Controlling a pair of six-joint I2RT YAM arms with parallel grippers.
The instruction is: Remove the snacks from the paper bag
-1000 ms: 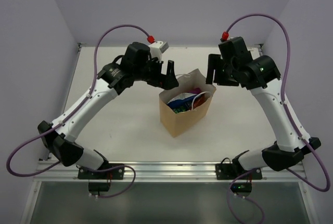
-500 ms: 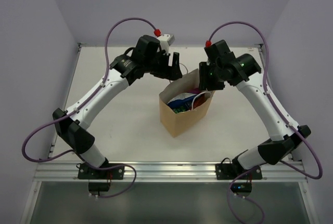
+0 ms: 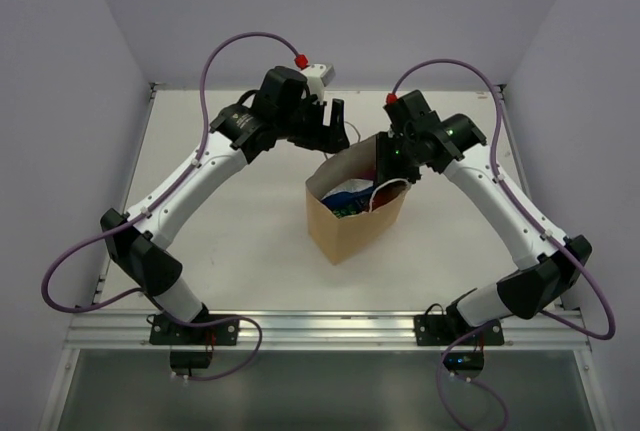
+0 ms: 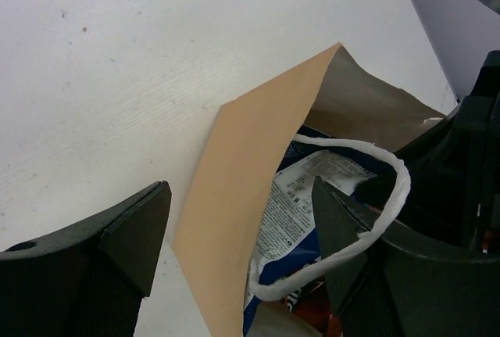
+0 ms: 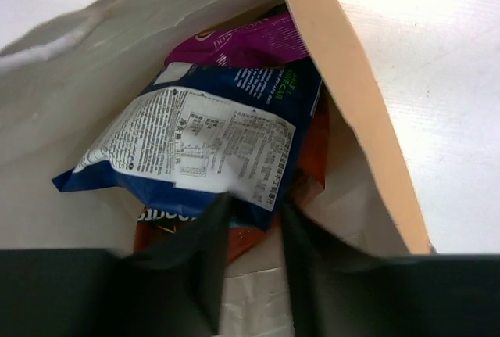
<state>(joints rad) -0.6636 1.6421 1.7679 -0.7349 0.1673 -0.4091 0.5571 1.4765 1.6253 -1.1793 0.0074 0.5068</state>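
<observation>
Top view: bag (image 3: 345,231) stands mid-desk; no snack out yet.
Left wrist: left jaws wide open, over the bag's wall.
Right wrist: right jaws a bit open at the blue packet (image 5: 195,149); purple packet (image 5: 250,44) and orange packet (image 5: 315,157) by it, inside.

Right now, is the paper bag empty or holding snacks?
Not empty: a blue packet lies on top inside the paper bag, with a purple packet and a red-orange packet showing beneath it.
</observation>
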